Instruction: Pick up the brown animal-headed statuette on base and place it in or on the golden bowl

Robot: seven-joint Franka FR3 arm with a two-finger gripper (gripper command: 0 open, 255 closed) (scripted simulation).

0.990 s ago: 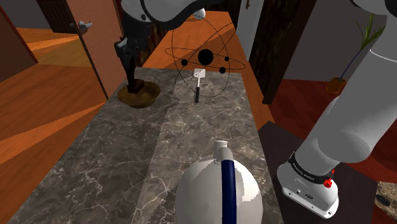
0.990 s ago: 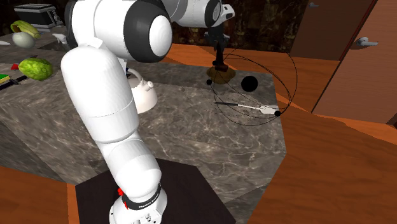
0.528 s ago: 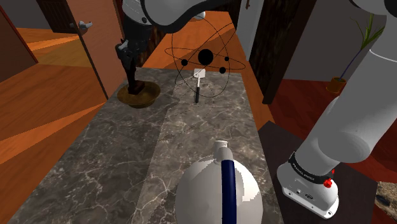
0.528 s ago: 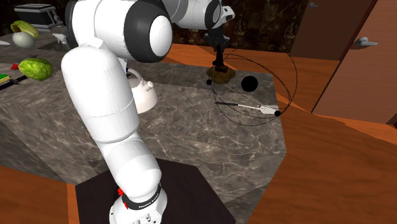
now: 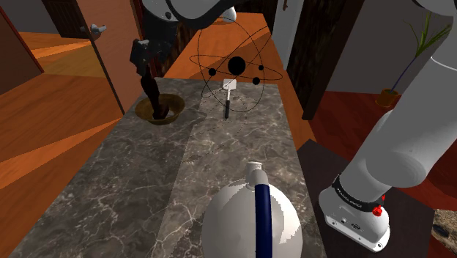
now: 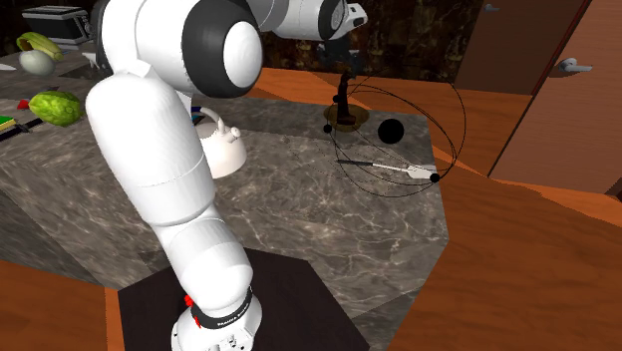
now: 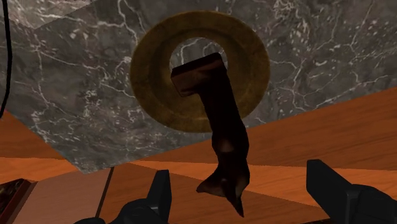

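Note:
The brown animal-headed statuette (image 7: 219,127) stands tilted with its square base in the middle of the golden bowl (image 7: 153,76). Its head points up between my gripper (image 7: 245,202) fingers, which stand wide apart and touch neither side of it. From the shoulder view the statuette (image 5: 151,88) leans in the bowl (image 5: 170,114) at the counter's far left corner, with the gripper (image 5: 149,45) right above its head. In the second exterior view the statuette (image 6: 344,95) rises from the bowl (image 6: 351,124) under the gripper (image 6: 345,58).
A black wire atom model (image 5: 236,67) and a small white-headed tool (image 5: 228,97) sit to the right of the bowl. A white kettle (image 5: 253,220) with a blue handle is near the stand. The dark marble counter (image 5: 146,190) ends just past the bowl, above wooden floor.
The fingers have opened and let go of the statuette. It now leans in the bowl instead of standing upright in the grip.

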